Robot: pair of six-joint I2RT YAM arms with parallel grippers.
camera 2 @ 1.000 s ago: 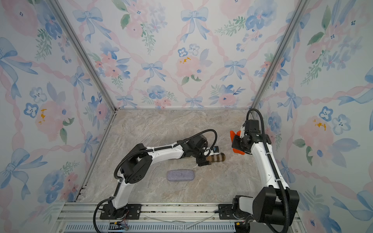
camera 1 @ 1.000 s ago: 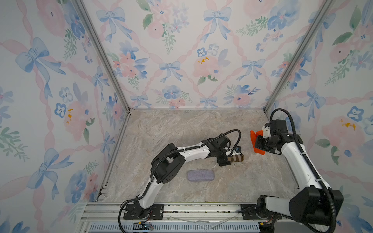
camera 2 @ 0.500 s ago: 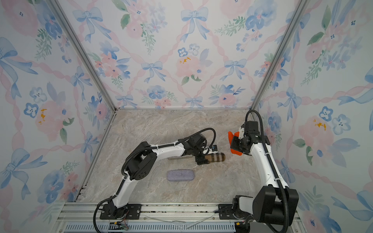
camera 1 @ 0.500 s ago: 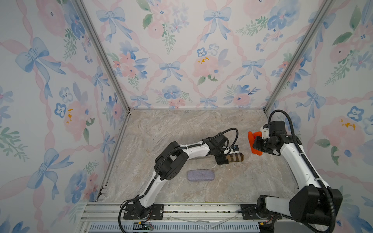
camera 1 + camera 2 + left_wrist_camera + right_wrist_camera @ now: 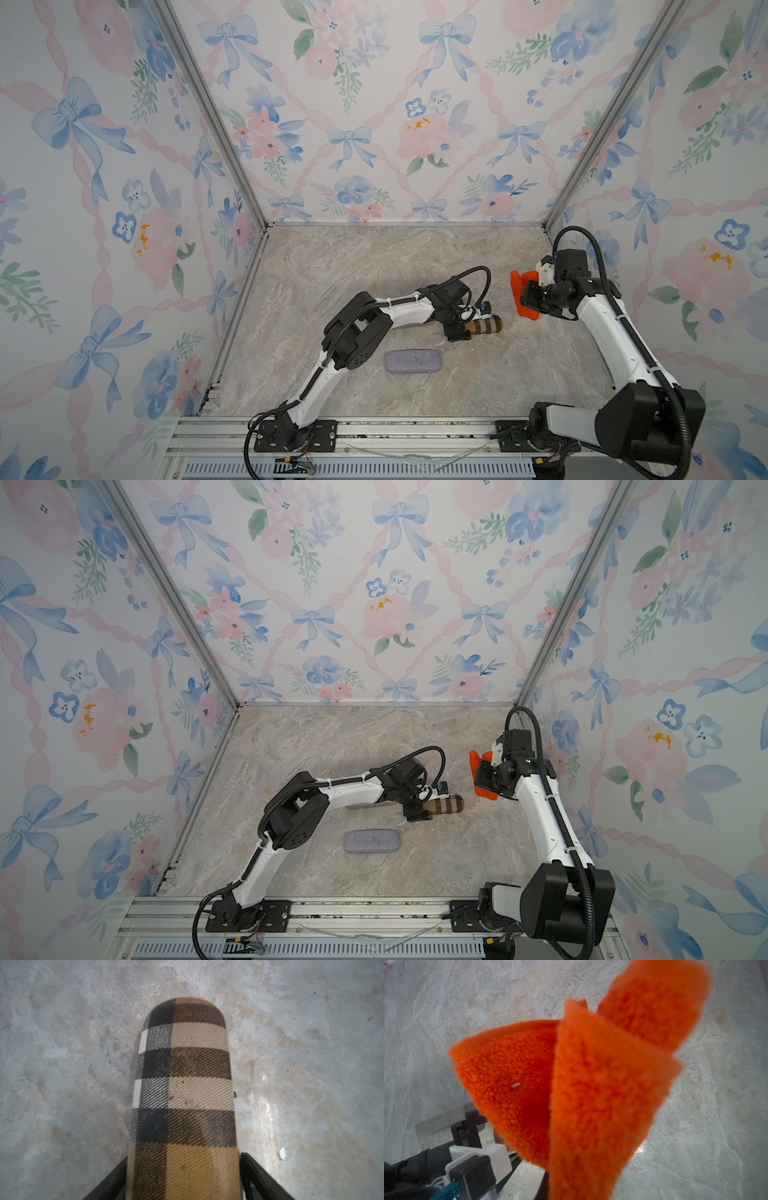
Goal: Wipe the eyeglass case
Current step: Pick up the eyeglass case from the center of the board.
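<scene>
Marbled beige stone forms the surface [image 5: 374,266] beneath me, boxed in on three sides by walls [image 5: 374,124] papered with blue bows and pink flowers. My left hand [image 5: 467,324] lies low over the middle of the surface, with the plaid eyeglass case [image 5: 487,325] between its fingers [image 5: 261,1176]. The case lies flat on the stone, its rounded far end pointing toward my right arm. In the left wrist view the black fingers stand on either side of the case's near end, close against the tan and brown fabric. I cannot tell whether they press it or only bracket it. My right hand [image 5: 528,296] is near the right wall, clamped on an orange cloth [image 5: 518,286] that sticks out from it in loose folds. The cloth and the plaid case are near each other but apart. A grey case [image 5: 412,362] lies by itself closer to the front rail, touched by neither hand.
</scene>
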